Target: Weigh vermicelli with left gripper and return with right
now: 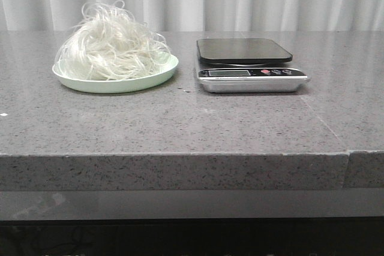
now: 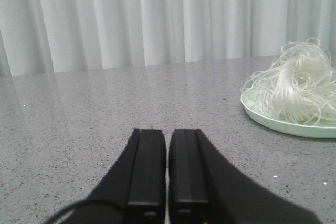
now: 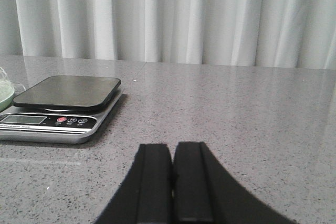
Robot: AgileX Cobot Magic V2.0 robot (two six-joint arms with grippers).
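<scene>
The surface (image 1: 180,124) is viewed low and head-on from the front, plate (image 1: 117,82) left and scale (image 1: 249,67) right, while each wrist view is set low behind its closed hand, the plate (image 2: 286,121) shared by the left, the scale (image 3: 58,108) by the right.

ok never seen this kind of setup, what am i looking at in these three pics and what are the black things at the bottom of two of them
It is a two-armed robot at a grey stone table. The front view looks forward over the table: a pale green plate piled with white vermicelli, and beside it a kitchen scale with nothing on it. The other two pictures come from cameras on the robot's wrists. The black shapes are its claws: the left claw sees the plate, the right claw sees the scale. Both claws are shut and hold nothing.
</scene>
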